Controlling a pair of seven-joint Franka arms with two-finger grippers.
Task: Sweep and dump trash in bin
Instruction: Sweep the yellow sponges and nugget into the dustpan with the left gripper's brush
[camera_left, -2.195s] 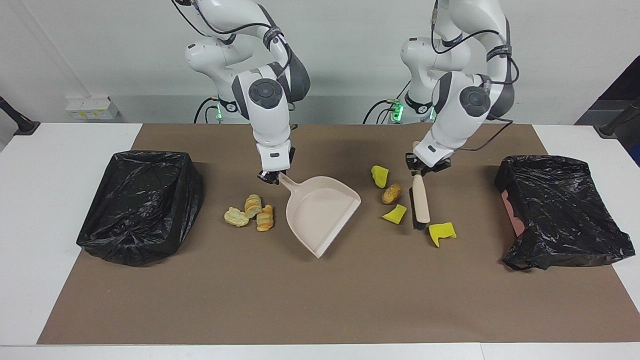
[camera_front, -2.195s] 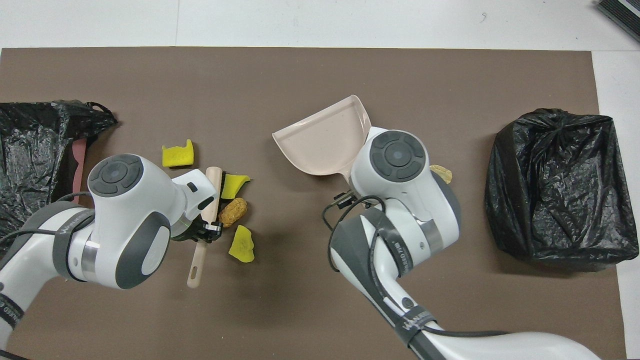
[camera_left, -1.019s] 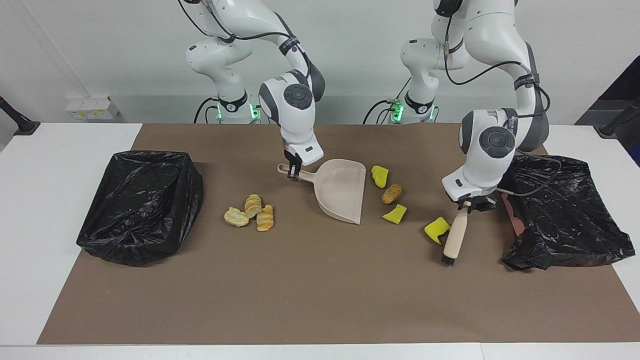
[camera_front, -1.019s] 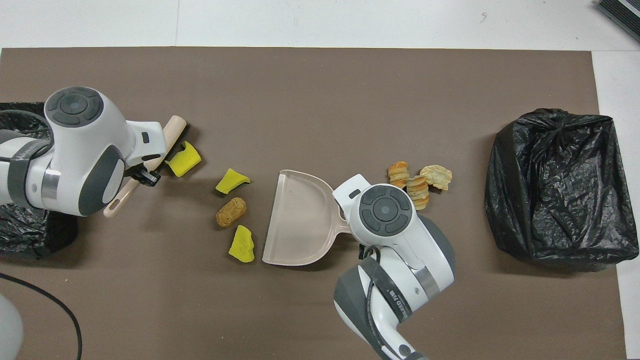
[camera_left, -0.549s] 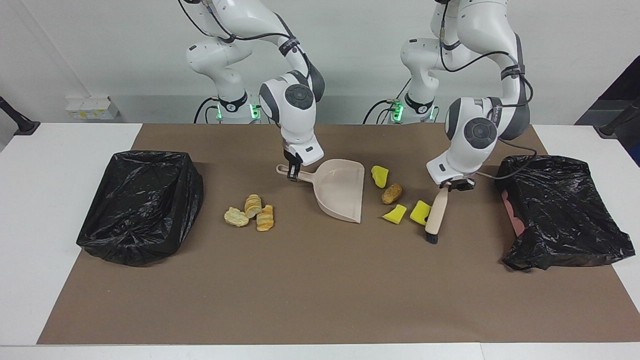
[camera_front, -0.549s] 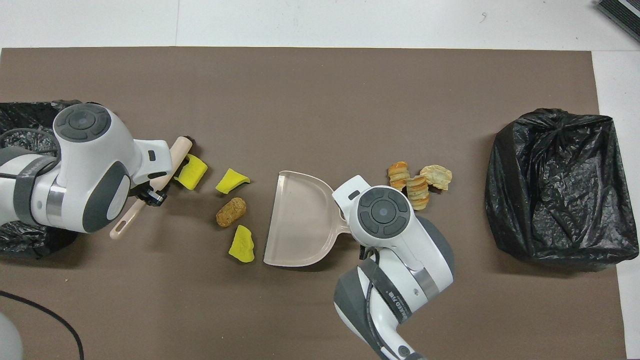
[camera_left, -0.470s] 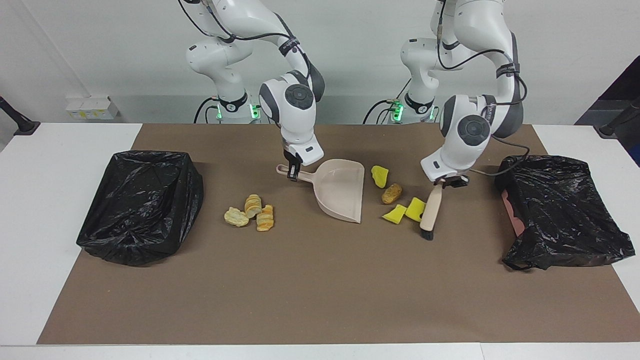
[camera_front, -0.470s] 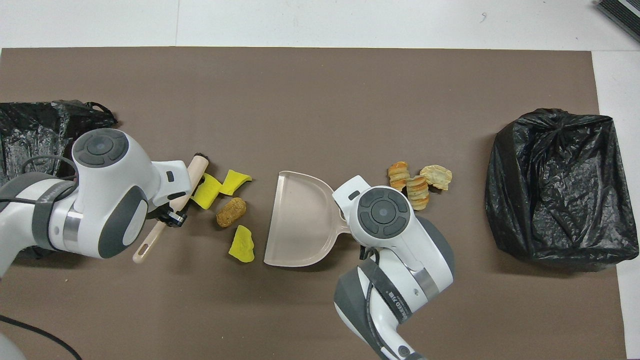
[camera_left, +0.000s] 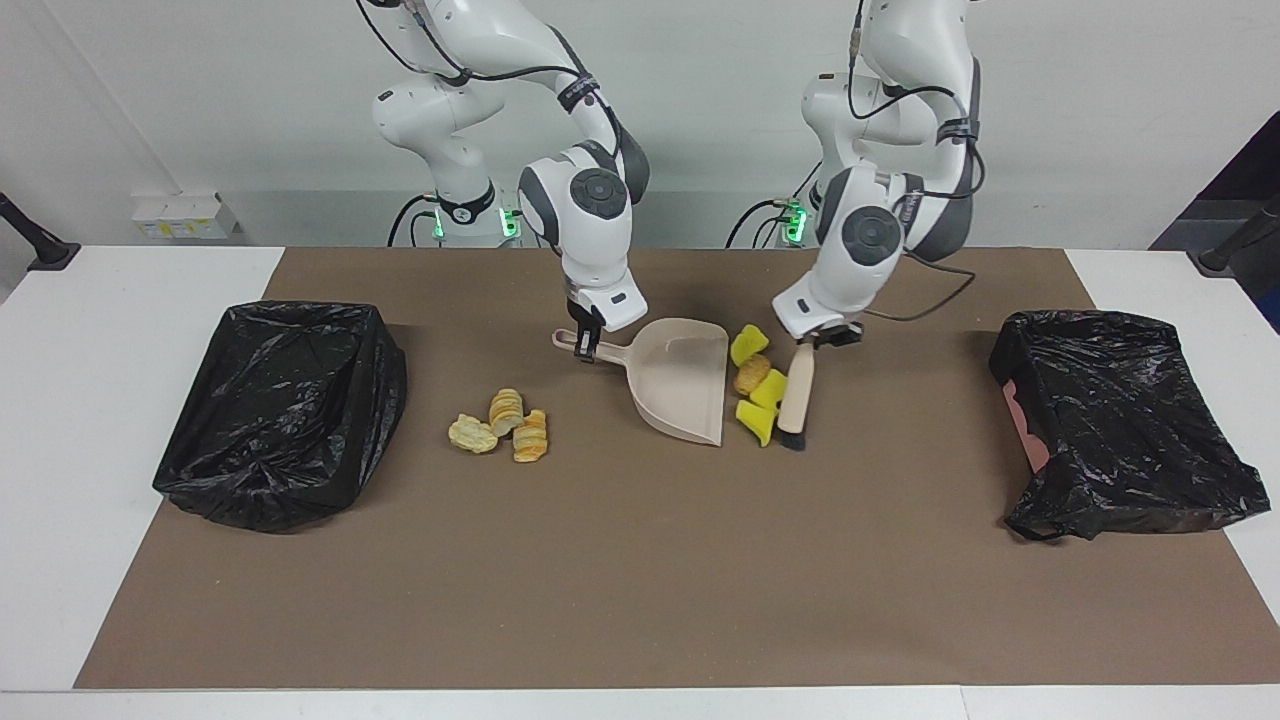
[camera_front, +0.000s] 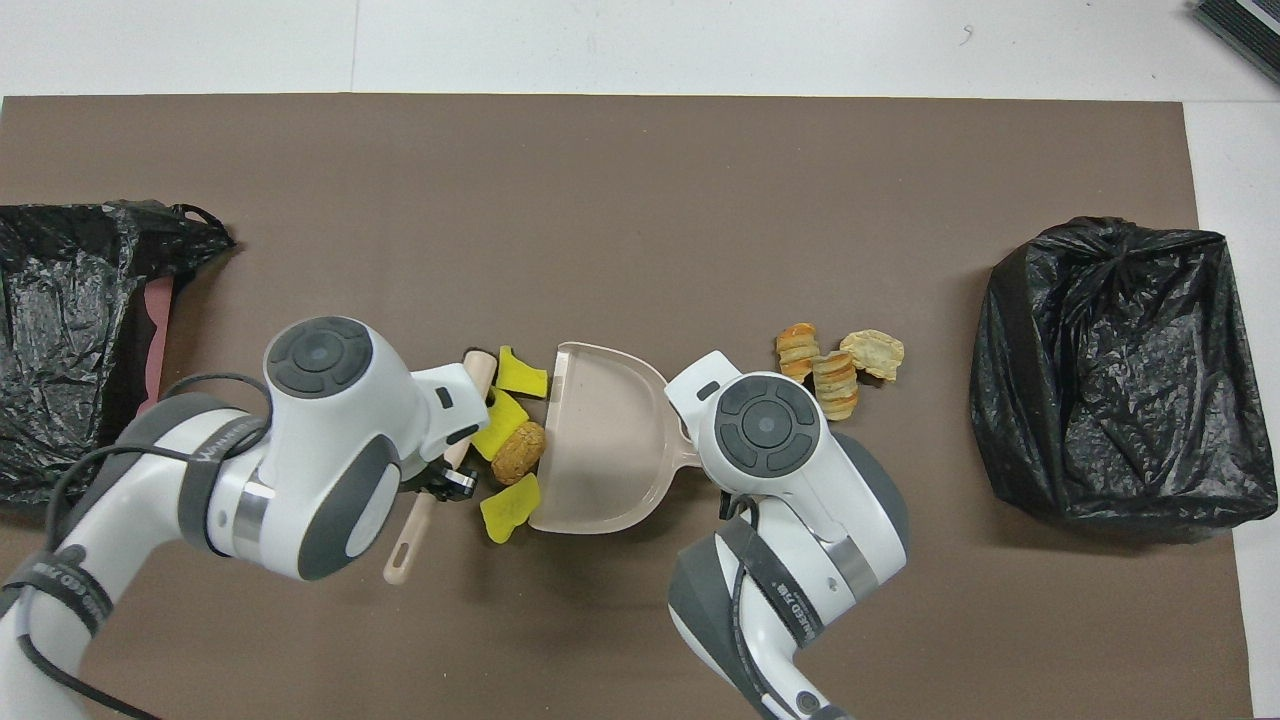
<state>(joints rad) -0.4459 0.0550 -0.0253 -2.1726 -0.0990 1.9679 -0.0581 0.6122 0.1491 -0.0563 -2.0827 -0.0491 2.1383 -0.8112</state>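
The trash lies in two groups. Three yellow wedges (camera_left: 752, 385) and a brown lump (camera_left: 748, 374) are bunched in a row against the open lip of the dustpan (camera_left: 684, 385), pressed there by the brush (camera_left: 797, 398) on their other side; in the overhead view the lump (camera_front: 517, 451) sits right at the lip, one wedge above it and one below, but none looks to be inside the pan yet. Three pastries (camera_left: 502, 424) lie together on the mat, just beside the right hand, on the side away from the pan and toward the bin (camera_left: 285, 405) at the right arm's end of the counter.

So the task is at an early stage: the first sweep has the yellow pieces and the lump at the pan's mouth, nothing is dumped, and the pastries are untouched. Left to do, as I judge it: push this group into the pan, gather the pastries, then tip the load into a bin.

The left hand (camera_left: 822, 340) is closed on the brush handle, holding it slanted with the bristles down on the mat; the wedges and lump are just below and beside this hand, touching the brush, between it and the pan. The right hand (camera_left: 586, 343) is clamped on the dustpan handle, keeping the pan flat on the mat with its mouth facing the brush. A second bin (camera_left: 1120, 420) sits well apart at the left arm's end.
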